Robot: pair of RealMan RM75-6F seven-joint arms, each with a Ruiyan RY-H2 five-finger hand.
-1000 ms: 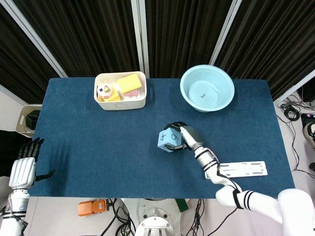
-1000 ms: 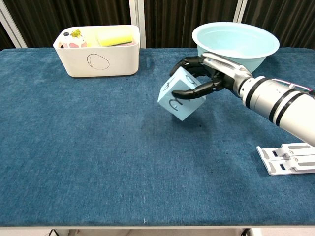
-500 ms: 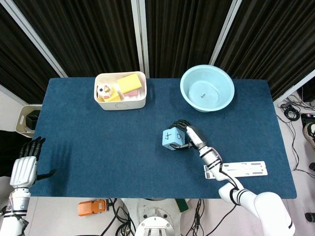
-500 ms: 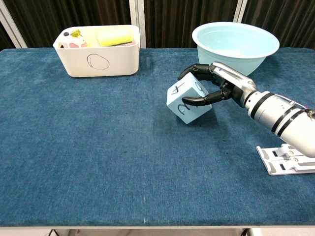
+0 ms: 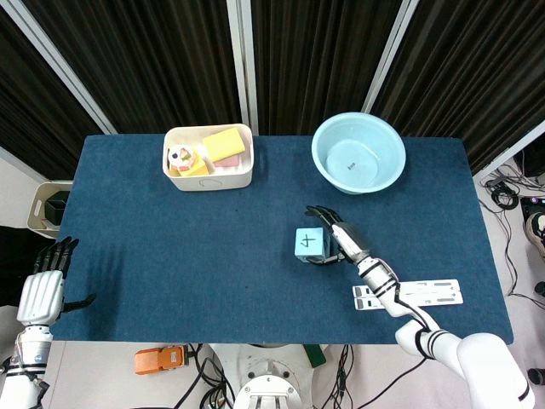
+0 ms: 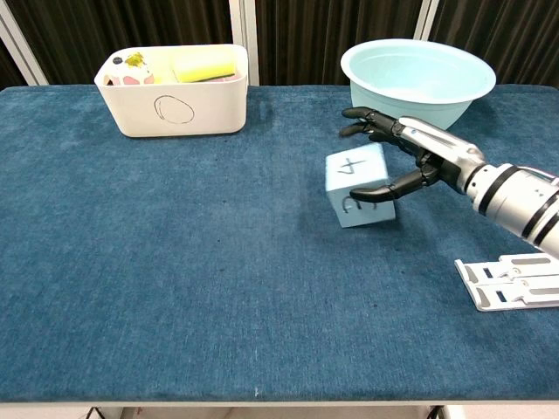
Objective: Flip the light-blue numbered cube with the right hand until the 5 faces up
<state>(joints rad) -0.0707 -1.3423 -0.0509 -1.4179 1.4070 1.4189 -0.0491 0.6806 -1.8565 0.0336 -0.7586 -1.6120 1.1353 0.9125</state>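
The light-blue numbered cube (image 5: 311,244) (image 6: 358,187) sits on the blue table right of centre, with a 4 on its top face. Its front face carries a curved digit that I cannot read for sure. My right hand (image 5: 340,244) (image 6: 412,157) is just right of the cube, fingers spread. Its thumb (image 6: 385,188) lies against the cube's front right edge, while the other fingers (image 6: 365,120) hover apart behind the top. My left hand (image 5: 43,291) hangs off the table's left front corner, fingers apart and holding nothing; only the head view shows it.
A white bin (image 5: 209,177) (image 6: 175,109) with yellow and mixed items stands at the back left. A light-blue bowl (image 5: 358,153) (image 6: 419,74) sits at the back right, close behind my right hand. A flat white bracket (image 5: 409,295) (image 6: 511,282) lies near the front right edge.
The cube moved right and came down onto the table, turning from tilted to flat with the 4 on top. My right hand's fingers loosened and spread off it.
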